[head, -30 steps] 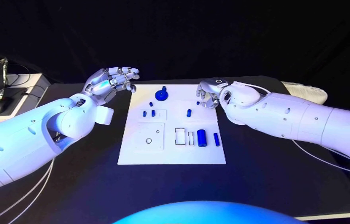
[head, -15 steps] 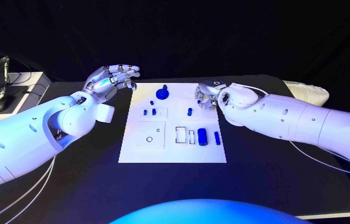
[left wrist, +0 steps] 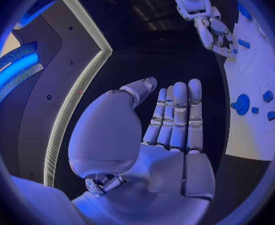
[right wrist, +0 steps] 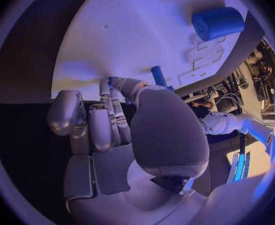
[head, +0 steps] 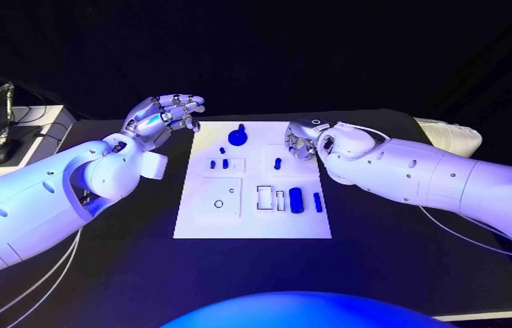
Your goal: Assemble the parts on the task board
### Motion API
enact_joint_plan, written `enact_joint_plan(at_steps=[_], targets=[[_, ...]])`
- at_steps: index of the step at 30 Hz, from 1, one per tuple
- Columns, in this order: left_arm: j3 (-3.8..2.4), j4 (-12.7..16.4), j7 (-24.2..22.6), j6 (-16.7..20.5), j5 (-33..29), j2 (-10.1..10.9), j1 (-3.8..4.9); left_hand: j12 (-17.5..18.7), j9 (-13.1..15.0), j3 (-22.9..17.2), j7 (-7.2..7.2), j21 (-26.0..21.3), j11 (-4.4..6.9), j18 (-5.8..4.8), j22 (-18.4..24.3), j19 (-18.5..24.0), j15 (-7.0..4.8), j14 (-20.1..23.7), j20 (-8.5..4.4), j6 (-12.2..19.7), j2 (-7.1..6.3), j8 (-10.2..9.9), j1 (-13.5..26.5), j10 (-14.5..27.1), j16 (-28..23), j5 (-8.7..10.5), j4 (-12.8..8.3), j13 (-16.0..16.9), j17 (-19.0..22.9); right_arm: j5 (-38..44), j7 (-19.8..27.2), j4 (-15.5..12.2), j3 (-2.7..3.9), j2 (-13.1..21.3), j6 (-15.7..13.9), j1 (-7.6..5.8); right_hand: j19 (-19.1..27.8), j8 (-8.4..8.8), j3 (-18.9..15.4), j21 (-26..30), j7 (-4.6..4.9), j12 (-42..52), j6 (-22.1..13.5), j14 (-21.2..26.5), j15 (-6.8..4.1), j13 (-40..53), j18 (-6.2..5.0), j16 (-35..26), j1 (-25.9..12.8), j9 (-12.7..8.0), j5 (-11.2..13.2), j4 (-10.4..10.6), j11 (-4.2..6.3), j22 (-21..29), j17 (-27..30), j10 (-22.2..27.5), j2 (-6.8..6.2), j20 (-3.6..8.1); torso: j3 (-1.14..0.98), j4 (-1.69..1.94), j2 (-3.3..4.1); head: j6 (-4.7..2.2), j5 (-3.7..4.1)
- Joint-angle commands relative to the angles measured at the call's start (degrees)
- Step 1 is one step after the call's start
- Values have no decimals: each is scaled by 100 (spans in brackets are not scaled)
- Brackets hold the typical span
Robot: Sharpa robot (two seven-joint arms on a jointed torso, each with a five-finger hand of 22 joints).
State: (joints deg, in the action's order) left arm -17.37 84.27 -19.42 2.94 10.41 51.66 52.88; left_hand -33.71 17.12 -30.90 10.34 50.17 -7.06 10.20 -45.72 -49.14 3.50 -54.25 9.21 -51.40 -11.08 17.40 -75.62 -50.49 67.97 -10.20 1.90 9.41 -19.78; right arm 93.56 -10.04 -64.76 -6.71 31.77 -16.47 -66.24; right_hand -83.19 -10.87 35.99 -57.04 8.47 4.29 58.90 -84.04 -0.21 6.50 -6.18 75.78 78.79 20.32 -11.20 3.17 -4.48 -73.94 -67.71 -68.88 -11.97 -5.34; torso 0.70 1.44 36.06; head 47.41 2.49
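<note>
While the task board [head: 253, 195] lies flat in the middle of the black table [head: 405, 254], it reads as the largest and stiffest thing here: a rigid white plate with shallow recesses, probably steady enough to press parts into without sliding. Next in size come the two hands. The left hand [head: 160, 121] hovers off the board's far left corner, fingers extended and slightly apart, holding nothing; the left wrist view shows its palm bare. The right hand [head: 304, 141] is bent down over the board's far right corner, fingers curled toward a small blue part there; whether they already pinch it I cannot tell, since the palm hides the fingertips.

Among the parts, the round blue knob [head: 237, 137] at the board's far edge looks hard, smooth plastic, light, and best taken around its rim. The blue cylinder [head: 296, 199] near the right edge lies on its side and would likely roll if nudged; a grasp across its middle seems safest. The thin blue pin [head: 318, 202] just beside it and the short peg [head: 277, 164] nearer the centre look light and slippery, calling for a fingertip pinch at mid-length.
</note>
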Motion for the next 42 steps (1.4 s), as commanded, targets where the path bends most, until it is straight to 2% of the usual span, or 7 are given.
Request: enact_joint_plan(at_steps=[1, 18, 20, 22, 24, 35, 42], targets=[[-6, 14, -84, -11, -41, -3, 0, -4, 6, 32, 4, -39, 4, 37, 5, -40, -16, 41, -9, 32, 31, 36, -41, -43, -26, -13, 6, -5, -6, -16, 161, 18, -17, -55, 76, 44, -11, -41, 51, -43, -2, -26, 77, -197, -24, -16, 54, 42, 8, 20, 41, -3, -7, -11, 8, -47, 86, 32, -2, 2, 5, 16, 8], [-6, 15, -56, -6, -33, 22, 0, -3, 4, 35, 11, -53, 0, 37, 18, -51, -14, 43, -9, 40, 33, 40, -49, -43, -31, -12, 10, -10, -6, 35, 157, 66, -30, -99, 54, 128, -9, -175, 110, -87, -41, -22, 238, -189, -44, -66, 58, 71, 4, 121, 61, -133, 19, -59, 43, -115, 99, 46, 2, -9, -5, 69, -16], [-9, 40, -61, -12, -33, 30, -5, 0, 3, 37, 13, -62, -2, 37, 25, -58, -13, 44, -9, 45, 32, 41, -56, -39, -33, -12, 11, -14, -6, 42, 164, 42, -30, -77, -91, 133, -27, -215, 160, -175, -57, -7, 275, -187, -67, -72, 70, 82, 31, 155, -27, -200, 40, -111, 53, -187, 121, 63, 2, -8, -3, 70, -18], [-14, 55, -64, -10, -35, 47, -14, 2, 3, 38, 15, -65, -4, 36, 28, -60, -12, 43, -9, 47, 32, 42, -56, -37, -34, -12, 13, -15, -6, 50, 163, 7, -30, -44, -252, 141, -59, -247, 294, -325, -69, -8, 287, -186, -84, -86, 94, 98, 46, 193, -308, -298, 58, -201, 69, -266, 128, 86, 3, -10, 0, 70, -16], [-17, 48, -63, -6, -36, 59, -19, 2, 3, 38, 15, -65, -4, 36, 28, -60, -12, 43, -9, 47, 32, 42, -56, -37, -34, -12, 13, -15, -6, 61, 154, -24, -30, -15, -414, 145, -73, -278, 354, -396, -83, -7, 317, -184, -95, -83, 104, 103, 19, 223, -381, -339, 73, -247, 89, -333, 119, 99, 4, -4, -7, 64, -11], [-44, 35, -89, 17, -59, 84, -49, 4, 2, 38, 17, -70, -6, 36, 33, -65, -11, 43, -9, 51, 35, 43, -59, -34, -35, -12, 16, -17, -5, 72, 166, -285, -1, 196, -1342, 142, -116, -333, 456, -607, -109, -16, 363, -181, -120, -75, 137, 102, -38, 284, -396, -416, 101, -370, 154, -443, 108, 123, 4, -11, -19, 52, -27], [-58, 17, -89, 20, -87, 78, -57, 10, 1, 42, 19, -80, -10, 36, 42, -73, -8, 43, -8, 55, 33, 47, -61, -25, -37, -11, 20, -23, -5, -78, 198, -689, 67, 454, -1576, 67, -117, -337, 465, -614, -111, -21, 364, -182, -121, -75, 137, 107, -45, 291, -378, -423, 103, -376, 152, -448, 108, 125, 14, -12, -24, 30, -33]])
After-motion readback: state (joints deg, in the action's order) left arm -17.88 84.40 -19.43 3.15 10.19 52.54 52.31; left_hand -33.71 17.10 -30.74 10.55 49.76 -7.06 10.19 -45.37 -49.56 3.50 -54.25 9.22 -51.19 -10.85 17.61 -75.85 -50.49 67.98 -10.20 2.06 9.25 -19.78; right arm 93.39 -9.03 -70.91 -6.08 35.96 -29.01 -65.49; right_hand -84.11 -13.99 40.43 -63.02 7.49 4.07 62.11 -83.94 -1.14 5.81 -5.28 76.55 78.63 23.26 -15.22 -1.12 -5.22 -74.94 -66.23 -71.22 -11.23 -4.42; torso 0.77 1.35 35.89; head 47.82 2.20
